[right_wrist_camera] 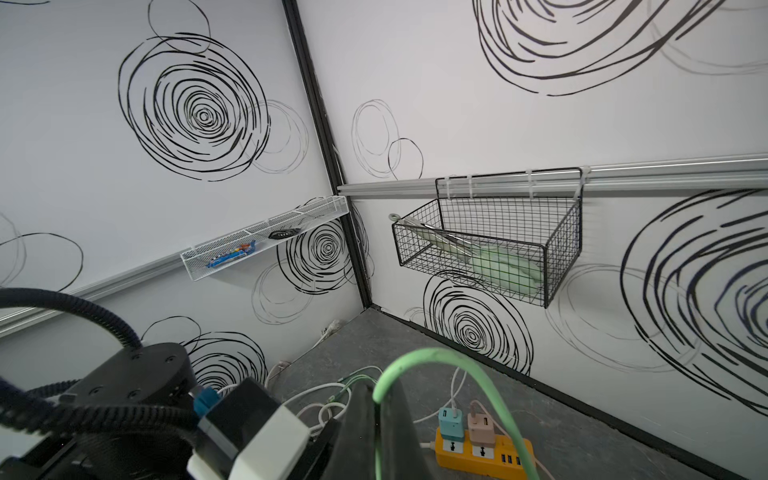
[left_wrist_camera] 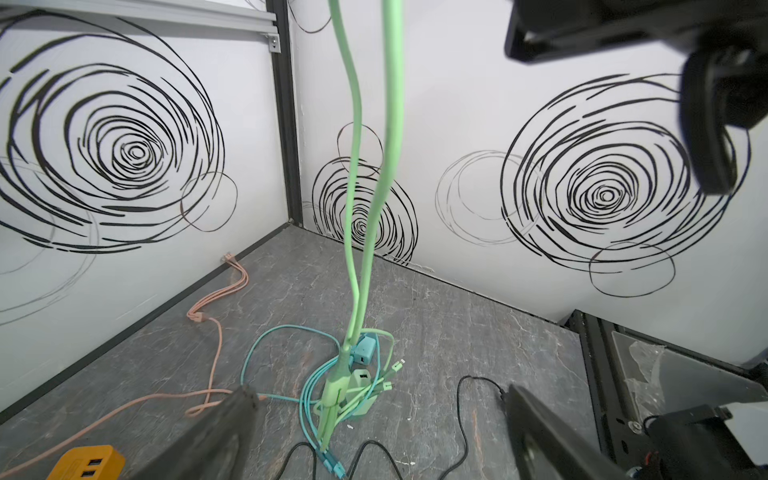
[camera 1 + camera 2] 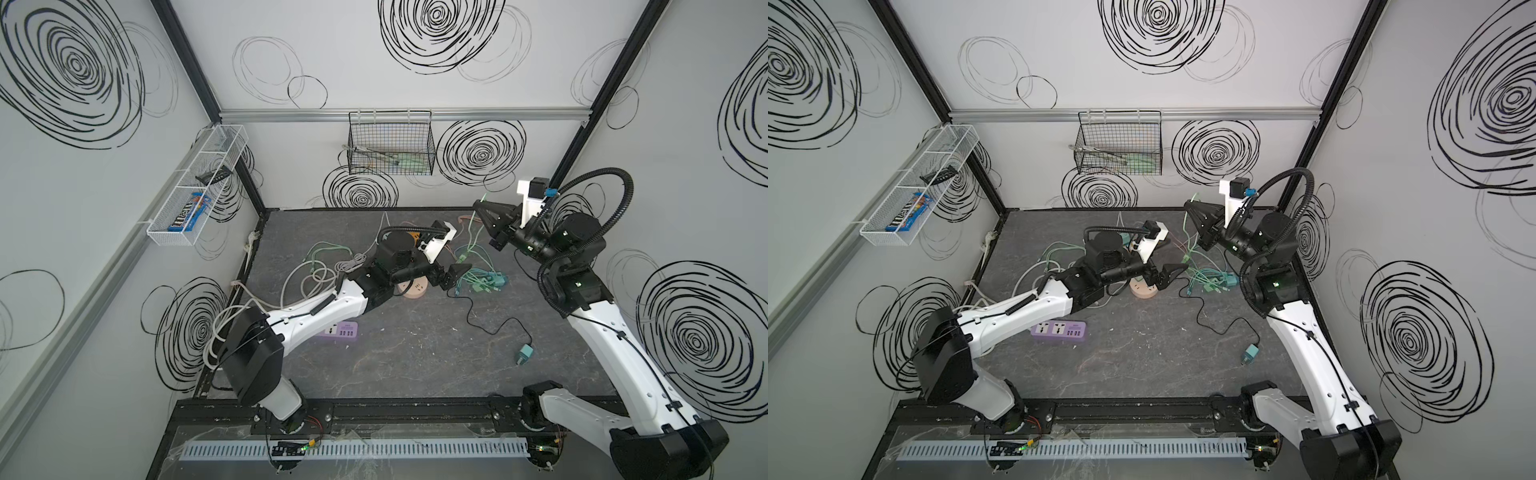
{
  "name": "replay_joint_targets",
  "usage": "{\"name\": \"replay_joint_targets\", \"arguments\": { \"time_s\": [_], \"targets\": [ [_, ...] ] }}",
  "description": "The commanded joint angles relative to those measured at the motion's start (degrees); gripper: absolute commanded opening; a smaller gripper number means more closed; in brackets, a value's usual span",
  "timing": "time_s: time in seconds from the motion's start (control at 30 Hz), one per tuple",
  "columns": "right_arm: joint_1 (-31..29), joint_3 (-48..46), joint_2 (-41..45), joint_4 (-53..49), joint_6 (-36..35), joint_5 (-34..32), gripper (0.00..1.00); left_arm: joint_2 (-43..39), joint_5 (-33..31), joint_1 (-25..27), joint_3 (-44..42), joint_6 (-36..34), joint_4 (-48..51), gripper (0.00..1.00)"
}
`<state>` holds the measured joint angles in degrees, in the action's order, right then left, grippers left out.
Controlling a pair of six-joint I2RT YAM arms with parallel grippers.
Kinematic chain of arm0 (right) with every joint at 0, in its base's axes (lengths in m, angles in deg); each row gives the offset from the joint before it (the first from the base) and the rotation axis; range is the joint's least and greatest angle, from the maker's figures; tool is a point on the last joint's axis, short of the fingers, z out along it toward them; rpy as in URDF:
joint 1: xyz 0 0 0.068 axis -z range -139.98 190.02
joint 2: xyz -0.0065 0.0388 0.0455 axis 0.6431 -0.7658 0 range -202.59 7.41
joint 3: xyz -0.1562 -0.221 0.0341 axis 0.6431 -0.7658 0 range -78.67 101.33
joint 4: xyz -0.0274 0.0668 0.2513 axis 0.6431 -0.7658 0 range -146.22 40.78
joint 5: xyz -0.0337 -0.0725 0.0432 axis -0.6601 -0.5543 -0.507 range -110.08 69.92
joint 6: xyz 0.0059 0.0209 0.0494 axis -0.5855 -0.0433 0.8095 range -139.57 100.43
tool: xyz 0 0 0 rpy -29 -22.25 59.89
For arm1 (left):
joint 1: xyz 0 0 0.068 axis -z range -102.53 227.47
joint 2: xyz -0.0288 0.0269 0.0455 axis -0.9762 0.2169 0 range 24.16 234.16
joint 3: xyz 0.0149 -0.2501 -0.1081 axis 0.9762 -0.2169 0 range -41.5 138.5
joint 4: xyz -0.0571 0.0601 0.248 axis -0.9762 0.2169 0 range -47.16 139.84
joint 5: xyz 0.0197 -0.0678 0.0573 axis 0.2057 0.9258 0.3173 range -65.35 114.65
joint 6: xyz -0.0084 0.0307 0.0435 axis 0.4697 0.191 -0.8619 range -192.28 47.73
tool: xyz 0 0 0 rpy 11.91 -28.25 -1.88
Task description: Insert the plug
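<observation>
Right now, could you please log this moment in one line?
left gripper open, empty; right gripper shut on green cable, high above tabletop

Grey marbled tabletop [image 3: 415,357]: purple power strip [image 3: 341,331], round beige socket [image 3: 415,289], green cable tangle [image 3: 482,280], teal plug [image 3: 524,353].

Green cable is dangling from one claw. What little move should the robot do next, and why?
Probably the left gripper should ease forward and close on the green cable low down. The right gripper is shut on its loop, holding it up, and the left one stands open facing the hanging strands.
</observation>
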<state>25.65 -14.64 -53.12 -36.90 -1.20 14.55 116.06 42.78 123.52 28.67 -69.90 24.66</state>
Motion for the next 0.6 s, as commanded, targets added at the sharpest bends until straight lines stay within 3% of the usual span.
{"name": "replay_joint_targets", "arguments": {
  "time_s": [0.0,0.13,0.23,0.27,0.33,0.4,0.43,0.47,0.57],
  "targets": [
    [-0.4,-0.3,1.3,5.4,2.4,5.0,0.0,2.5,-1.6,0.1,3.6,0.9,-5.6,0.97],
    [-0.6,-0.9,1.6,7.8,5.3,7.9,0.0,6.5,-2.7,0.0,7.1,2.5,-6.3,1.0],
    [-0.7,-1.4,1.9,10.2,7.5,10.4,0.0,8.7,-2.0,0.0,8.8,3.7,-6.6,0.91],
    [-0.7,-1.4,2.0,10.5,8.1,10.7,0.0,9.0,-1.5,-0.1,9.0,4.3,-6.9,0.81],
    [-0.7,-1.9,2.6,9.9,8.0,8.7,0.0,8.8,-0.4,-0.5,8.9,5.7,-7.1,0.43],
    [-0.7,-2.6,3.9,7.3,6.4,2.4,0.0,7.5,0.1,-1.2,7.5,7.3,-8.0,0.11],
    [-0.6,-2.9,4.4,5.8,5.9,-1.1,0.06,6.5,0.1,-1.5,6.6,8.0,-8.4,0.0],
    [-0.4,-3.4,4.9,3.9,5.4,-5.6,0.13,5.4,0.0,-2.0,5.4,9.1,-9.2,0.0],
    [0.0,-5.6,5.1,-2.5,4.2,-18.5,0.6,2.4,-0.1,-3.2,2.9,11.3,-9.7,0.0]
  ]
}}
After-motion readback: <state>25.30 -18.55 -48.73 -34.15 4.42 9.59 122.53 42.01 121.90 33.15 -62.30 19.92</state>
